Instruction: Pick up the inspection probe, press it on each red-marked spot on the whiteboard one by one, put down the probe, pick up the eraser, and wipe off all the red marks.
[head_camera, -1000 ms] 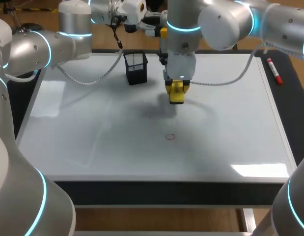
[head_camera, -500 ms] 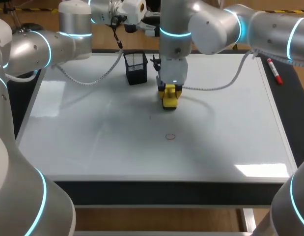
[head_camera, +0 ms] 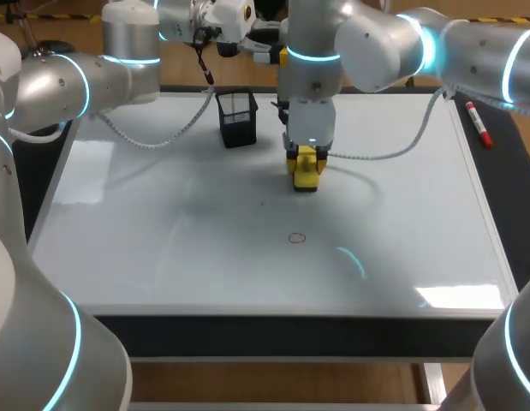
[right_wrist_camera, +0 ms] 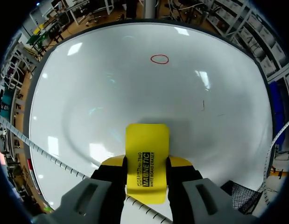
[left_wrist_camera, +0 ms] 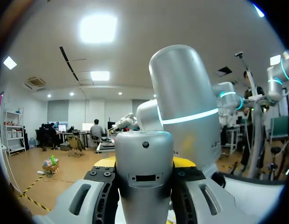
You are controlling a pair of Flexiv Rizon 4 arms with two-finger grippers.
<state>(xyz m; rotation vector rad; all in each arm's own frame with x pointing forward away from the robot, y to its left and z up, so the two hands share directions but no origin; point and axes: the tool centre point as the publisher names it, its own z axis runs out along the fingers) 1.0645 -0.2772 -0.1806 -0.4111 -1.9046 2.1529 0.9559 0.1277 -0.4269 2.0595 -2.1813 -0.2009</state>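
Note:
A yellow eraser [head_camera: 306, 170] [right_wrist_camera: 146, 140] rests flat on the whiteboard [head_camera: 162, 248], and my right gripper [head_camera: 306, 159] [right_wrist_camera: 145, 164] is shut on it from above, near the board's back middle. One red circle mark [head_camera: 297, 238] [right_wrist_camera: 159, 59] lies ahead of the eraser, toward the front edge. My left gripper [head_camera: 223, 19] [left_wrist_camera: 145, 164] is raised behind the board's far edge, shut on a silver cylindrical inspection probe [left_wrist_camera: 144, 168] that fills the space between its fingers.
A black mesh holder [head_camera: 237, 118] stands on the board at the back, just left of the right gripper. A red marker [head_camera: 479, 124] lies on the dark strip beyond the board's right edge. A short dark stroke [right_wrist_camera: 203, 105] marks the board near the eraser.
My right gripper lowered the eraser onto the board. The left arm stayed still.

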